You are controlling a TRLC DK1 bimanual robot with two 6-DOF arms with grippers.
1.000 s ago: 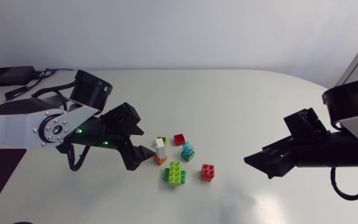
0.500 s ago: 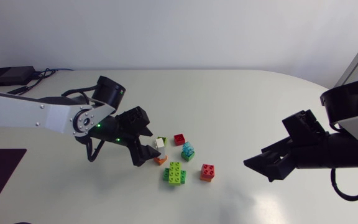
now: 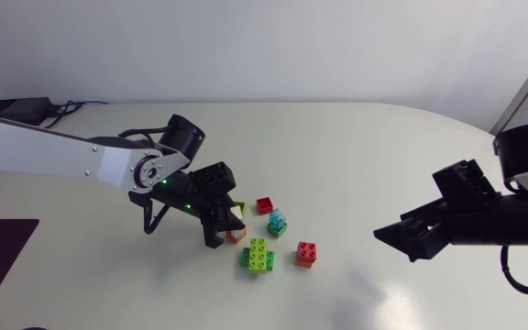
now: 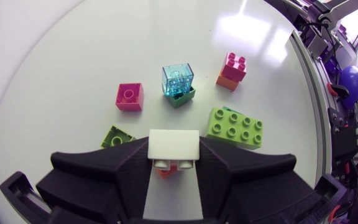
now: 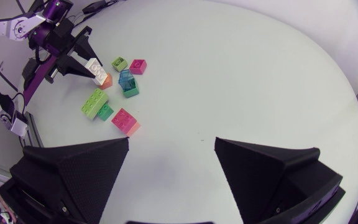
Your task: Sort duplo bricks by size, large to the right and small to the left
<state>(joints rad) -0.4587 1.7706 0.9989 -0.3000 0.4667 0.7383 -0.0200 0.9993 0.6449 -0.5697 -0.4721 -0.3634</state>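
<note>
Head view: the left arm (image 3: 81, 160) stretches in from the left edge to the table's middle. Its wrist is bent down, so the left gripper (image 3: 225, 229) points into a cluster of duplo bricks. The right arm (image 3: 511, 215) lies low at the right, with the right gripper (image 3: 397, 236) over the white table (image 3: 356, 147), well apart from the bricks.

Left wrist view: the fingers are clamped on a white brick (image 4: 173, 143) from both sides; it sits on an orange brick (image 4: 166, 173). Just ahead lie a large lime-green brick (image 4: 234, 127), a magenta brick (image 4: 130, 97) and a clear blue brick (image 4: 178, 79).

Right wrist view: the right gripper's fingers stand wide apart, with the bricks far ahead of them.
</note>
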